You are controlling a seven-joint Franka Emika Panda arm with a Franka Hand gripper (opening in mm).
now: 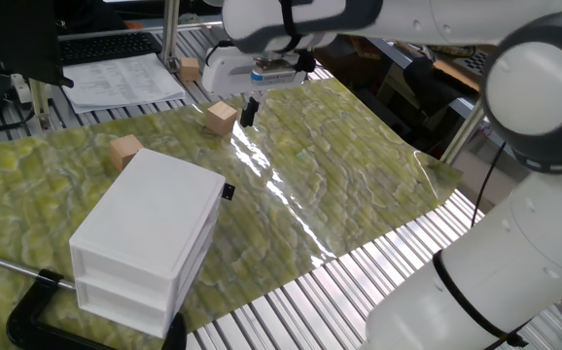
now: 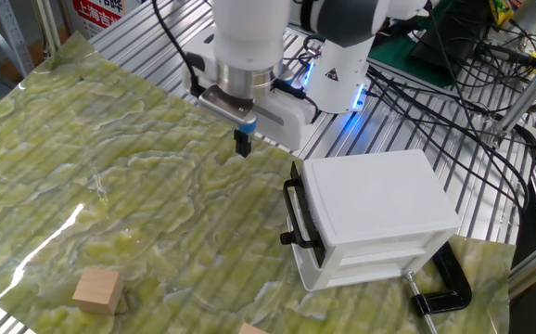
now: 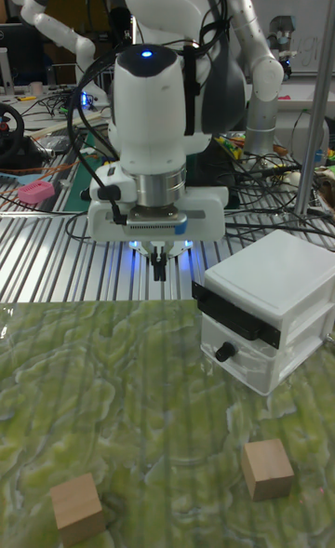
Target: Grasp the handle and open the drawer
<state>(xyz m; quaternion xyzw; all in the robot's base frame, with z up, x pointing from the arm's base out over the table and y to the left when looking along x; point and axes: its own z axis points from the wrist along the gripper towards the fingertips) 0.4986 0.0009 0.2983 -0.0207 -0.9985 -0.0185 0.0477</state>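
Note:
A white two-drawer cabinet [image 3: 270, 287] stands on the green mat, also seen as cabinet [image 1: 150, 228] and cabinet [image 2: 379, 209]. In the tall view its front faces left; a small black knob handle [image 3: 223, 351] sits on the lower drawer [image 3: 249, 365], under a black strip on the upper front. The handle [image 2: 287, 238] also shows from the other side. My gripper [image 3: 160, 267] hangs fingers down over the mat's back edge, left of the cabinet and apart from it. The gripper [image 2: 243, 144] and gripper [image 1: 249, 112] look shut with nothing between the fingers.
Tan wooden cubes lie on the mat: cube [image 1: 221, 117] well in front of the gripper and far below it, cube [image 1: 125, 151] behind the cabinet, cube [image 3: 267, 469] and cube [image 3: 77, 508] at the front. A black C-clamp [image 2: 444, 288] grips the table beside the cabinet. Cables and the robot base [image 2: 338, 65] stand behind.

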